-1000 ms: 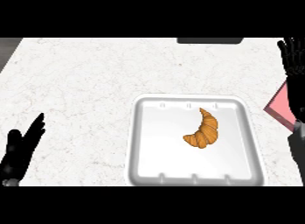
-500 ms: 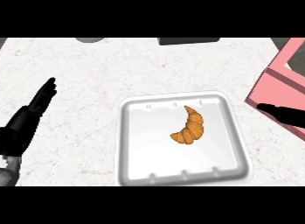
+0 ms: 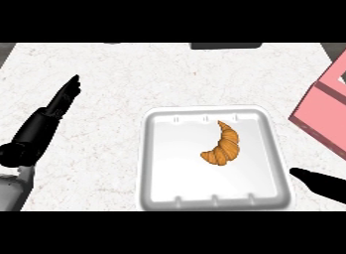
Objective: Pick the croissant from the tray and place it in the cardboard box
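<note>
A golden-brown croissant lies in the right half of a white tray near the counter's front. The box is pink, open, and sits at the right edge, partly cut off. My left hand is over the counter left of the tray, fingers straight and pointing away from me, holding nothing. Only the dark tip of my right hand shows at the lower right, just right of the tray's front corner and below the box; its fingers cannot be made out.
The counter top is white marble. A dark object sits at its far edge, cut off by the view's top.
The view has shifted, so the tray and croissant sit a little further right. My left hand has stretched forward. My right hand has sunk lower, toward the view's bottom right.
</note>
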Controlling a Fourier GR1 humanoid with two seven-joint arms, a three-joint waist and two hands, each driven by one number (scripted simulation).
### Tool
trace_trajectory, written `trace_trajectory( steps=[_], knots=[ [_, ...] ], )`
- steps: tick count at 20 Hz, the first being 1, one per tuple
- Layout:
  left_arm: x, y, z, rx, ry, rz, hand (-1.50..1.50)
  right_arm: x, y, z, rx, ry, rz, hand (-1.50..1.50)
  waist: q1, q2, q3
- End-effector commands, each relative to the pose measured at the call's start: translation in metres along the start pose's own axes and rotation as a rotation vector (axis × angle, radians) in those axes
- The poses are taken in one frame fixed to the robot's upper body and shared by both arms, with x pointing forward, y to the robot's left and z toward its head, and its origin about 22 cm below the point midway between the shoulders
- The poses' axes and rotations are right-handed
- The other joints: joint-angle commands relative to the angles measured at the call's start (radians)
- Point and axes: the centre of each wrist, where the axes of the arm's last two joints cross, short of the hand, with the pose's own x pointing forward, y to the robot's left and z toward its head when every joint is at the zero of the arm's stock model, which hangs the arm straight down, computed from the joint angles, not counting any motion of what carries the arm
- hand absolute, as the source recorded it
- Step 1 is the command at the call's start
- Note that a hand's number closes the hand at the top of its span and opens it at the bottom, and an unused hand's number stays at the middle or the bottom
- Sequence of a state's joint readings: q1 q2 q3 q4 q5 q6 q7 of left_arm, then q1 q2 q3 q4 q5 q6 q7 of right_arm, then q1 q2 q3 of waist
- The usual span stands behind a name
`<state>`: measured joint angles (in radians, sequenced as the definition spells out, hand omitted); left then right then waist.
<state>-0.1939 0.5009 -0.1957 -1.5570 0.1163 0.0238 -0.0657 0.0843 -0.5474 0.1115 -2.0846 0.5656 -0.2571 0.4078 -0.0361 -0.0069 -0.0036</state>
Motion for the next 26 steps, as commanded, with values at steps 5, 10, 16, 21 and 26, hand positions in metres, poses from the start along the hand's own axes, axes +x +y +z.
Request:
trace_trajectory(
  steps=[5,10,16,21,26],
  knots=[
    [0.011,-0.022,-0.016,-0.038,-0.04,0.004,0.0,0.045,0.005,0.02,0.297,0.122,0.318,-1.5,0.038,0.009,-0.001],
    [0.01,-0.001,-0.013,-0.064,-0.04,-0.001,0.0,0.089,0.023,0.011,0.45,0.16,0.408,-1.5,0.066,0.011,-0.001],
    [0.009,-0.029,-0.019,-0.067,-0.042,0.012,0.0,0.125,0.061,-0.018,0.525,0.247,0.532,-1.5,0.063,0.01,0.0],
    [-0.005,-0.012,-0.002,-0.053,-0.027,0.007,0.0,0.133,0.093,-0.017,0.593,0.327,0.543,-1.5,0.058,0.005,0.001],
    [-0.002,-0.004,-0.013,-0.051,-0.039,0.011,0.0,0.149,0.109,-0.025,0.633,0.356,0.523,-1.5,0.041,0.006,0.002]
  ],
)
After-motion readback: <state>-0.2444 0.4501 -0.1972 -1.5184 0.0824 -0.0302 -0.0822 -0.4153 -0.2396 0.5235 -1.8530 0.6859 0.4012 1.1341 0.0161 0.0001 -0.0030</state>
